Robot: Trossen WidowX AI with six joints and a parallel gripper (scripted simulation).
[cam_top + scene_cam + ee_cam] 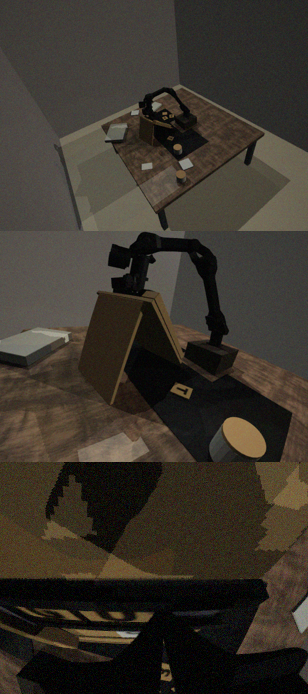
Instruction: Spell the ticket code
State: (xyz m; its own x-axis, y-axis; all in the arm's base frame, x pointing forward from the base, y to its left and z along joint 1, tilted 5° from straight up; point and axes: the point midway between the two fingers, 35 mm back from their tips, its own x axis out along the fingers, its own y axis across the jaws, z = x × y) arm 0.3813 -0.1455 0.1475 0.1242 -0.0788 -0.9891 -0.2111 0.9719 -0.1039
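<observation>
The tan A-frame board (146, 129) (112, 340) stands on the table at the left edge of the black mat (193, 143) (224, 403). Its letter rail (162, 123) (80, 615) runs along the face that looks toward the arm's base; the letters in it are too blurred to read. My gripper (147, 114) (130, 288) (162, 615) is shut, with nothing visible between the fingers, and hangs right at the board's top edge on the rail side. A loose tile marked T (170, 138) (182, 390) lies on the mat. Three more tiles (165, 113) (171, 116) (165, 118) lie on the mat behind the board.
Two round cans (177, 149) (237, 441) (181, 176) stand at the front, one on the mat. A grey book (116, 132) (30, 345) lies to the left. Several white cards (134, 112) (146, 166) (186, 164) lie about. The arm's base (185, 120) (210, 355) sits right of the board.
</observation>
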